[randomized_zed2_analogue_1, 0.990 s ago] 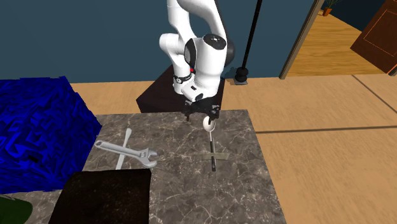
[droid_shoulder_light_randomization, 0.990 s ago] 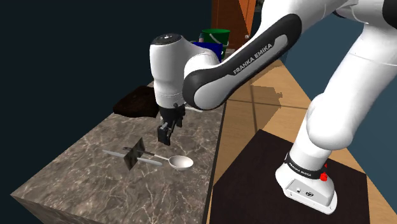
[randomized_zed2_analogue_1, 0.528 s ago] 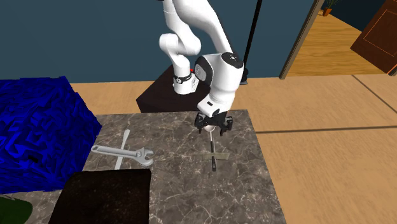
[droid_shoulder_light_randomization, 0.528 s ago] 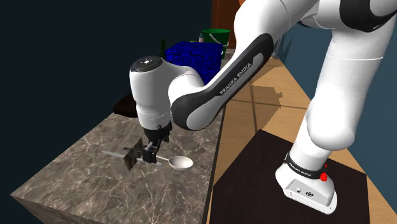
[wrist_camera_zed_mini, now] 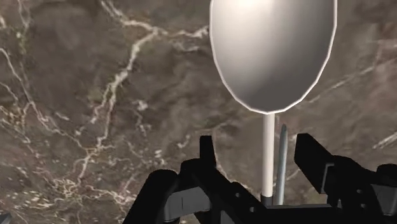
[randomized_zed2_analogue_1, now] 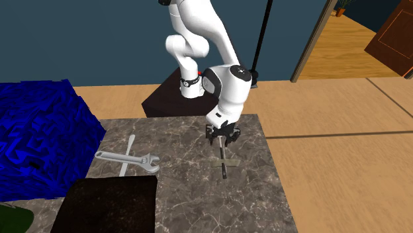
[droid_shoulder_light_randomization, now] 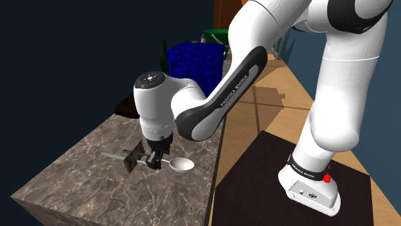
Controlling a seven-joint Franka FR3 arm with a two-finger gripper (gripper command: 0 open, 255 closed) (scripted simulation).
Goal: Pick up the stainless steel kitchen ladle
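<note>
the fingers (wrist_camera_zed_mini: pixel 313 159) stand apart around the thin handle of the ladle (wrist_camera_zed_mini: pixel 273 51), and it could slip out if they close crooked.

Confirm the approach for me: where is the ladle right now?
The ladle lies flat on the marble countertop, near its edge at the shoulder view's right, its handle between the gripper's open fingers.

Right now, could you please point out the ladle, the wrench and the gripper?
ladle (wrist_camera_zed_mini: pixel 273 54), wrist view, middle of its bowl.
wrench (randomized_zed2_analogue_1: pixel 127 158), second exterior view, middle of its shaft.
gripper (wrist_camera_zed_mini: pixel 259 153), wrist view, midway between its open fingertips.
</note>
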